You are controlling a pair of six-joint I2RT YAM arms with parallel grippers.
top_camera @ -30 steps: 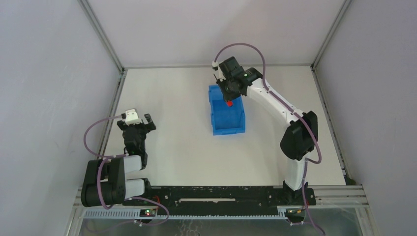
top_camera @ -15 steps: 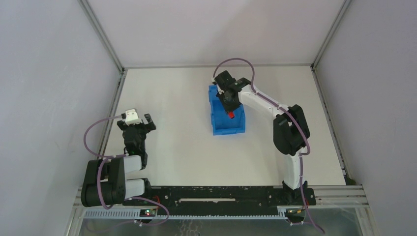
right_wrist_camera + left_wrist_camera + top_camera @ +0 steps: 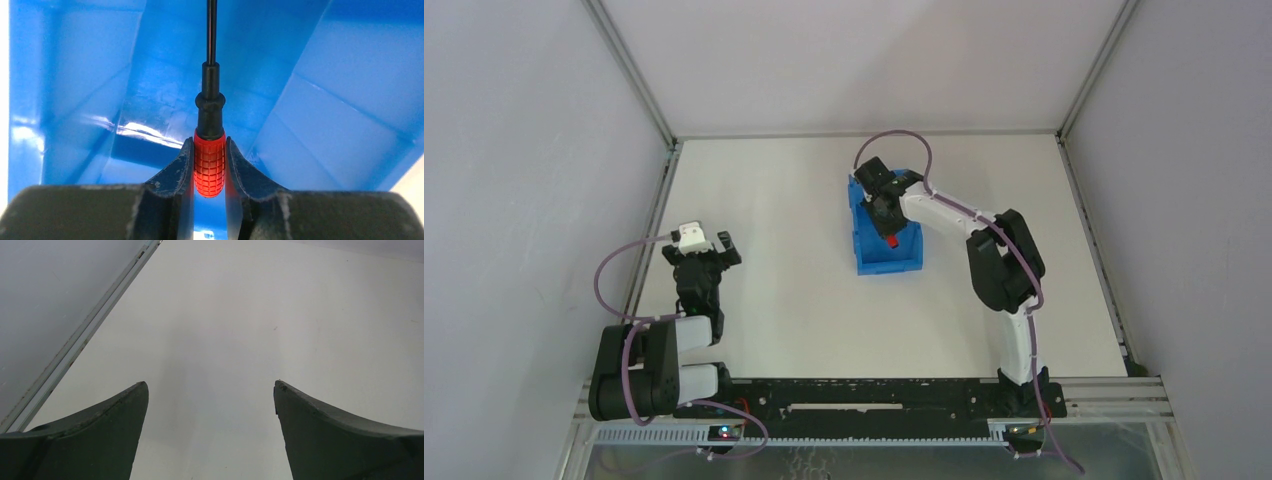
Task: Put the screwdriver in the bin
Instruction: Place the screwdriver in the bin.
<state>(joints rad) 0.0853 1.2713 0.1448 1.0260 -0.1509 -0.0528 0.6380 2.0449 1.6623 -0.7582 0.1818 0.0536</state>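
Observation:
The blue bin point(image 3: 871, 256) sits mid-table, and its walls point(image 3: 345, 100) fill the right wrist view. My right gripper point(image 3: 890, 236) reaches down inside it, shut on the screwdriver point(image 3: 209, 162) by its red gridded handle. The thin black shaft points ahead toward the bin's floor. From above only a red speck of the screwdriver point(image 3: 892, 242) shows below the wrist. My left gripper point(image 3: 708, 247) rests at the table's left side, far from the bin, fingers point(image 3: 115, 430) spread wide with nothing between them.
A metal frame rail point(image 3: 656, 210) edges the table on the left and grey walls enclose it on three sides. The right arm's elbow point(image 3: 999, 262) hangs over the table to the right of the bin. The black base rail point(image 3: 864, 395) runs along the near edge.
My right gripper has moved toward the near side and down into the bin with the screwdriver, the elbow folding in leftward. The left arm has stayed still.

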